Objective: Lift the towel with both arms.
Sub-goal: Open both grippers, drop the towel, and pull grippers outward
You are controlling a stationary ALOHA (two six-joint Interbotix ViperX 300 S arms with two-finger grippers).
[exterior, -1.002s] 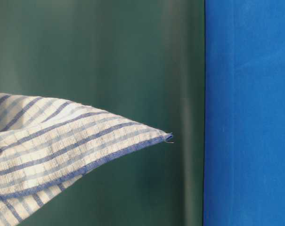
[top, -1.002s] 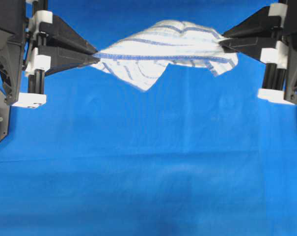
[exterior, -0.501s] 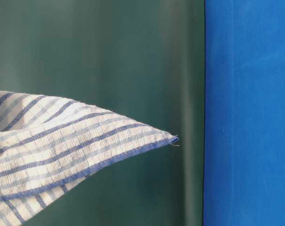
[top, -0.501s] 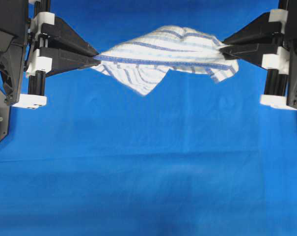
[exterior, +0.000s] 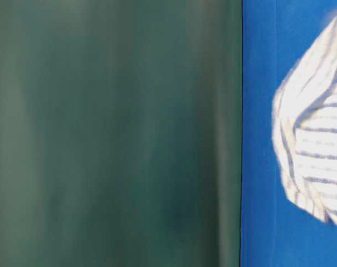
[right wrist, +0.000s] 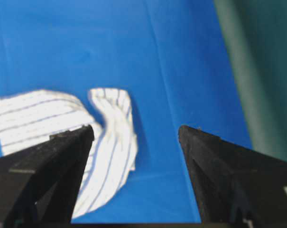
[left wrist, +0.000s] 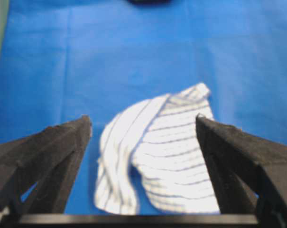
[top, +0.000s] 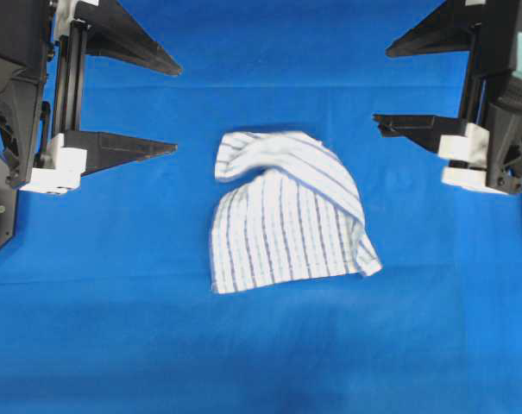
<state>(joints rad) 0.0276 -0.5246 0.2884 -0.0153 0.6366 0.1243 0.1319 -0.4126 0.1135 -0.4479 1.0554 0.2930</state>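
In the overhead view a white towel (top: 286, 216) with thin blue stripes lies crumpled on the blue cloth (top: 261, 362) that covers the desk, a little above the middle of the frame. Its top edge is folded over in a thick roll that runs from the upper left down toward the lower right, and a small corner sticks out at the lower right. The left gripper (top: 176, 109) sits at the upper left of the frame with its two long black pointed fingers spread wide, one near the top edge and one lower down, both tips aimed toward the centre and well apart from the towel. The right gripper (top: 380, 85) mirrors it at the upper right, fingers likewise spread wide, holding nothing. White plastic blocks (top: 53, 168) sit on the rails of both arms. In the left wrist view the fingers (left wrist: 48, 156) frame the towel (left wrist: 157, 166) from either side without touching it. In the right wrist view the towel (right wrist: 62, 142) lies at the lower left behind one finger (right wrist: 43, 175), with a dark green surface (right wrist: 262, 71) along the right edge. The table-level view shows a blurred part of the towel (exterior: 316, 144) at the right on the blue cloth, next to the same green surface (exterior: 112, 133).
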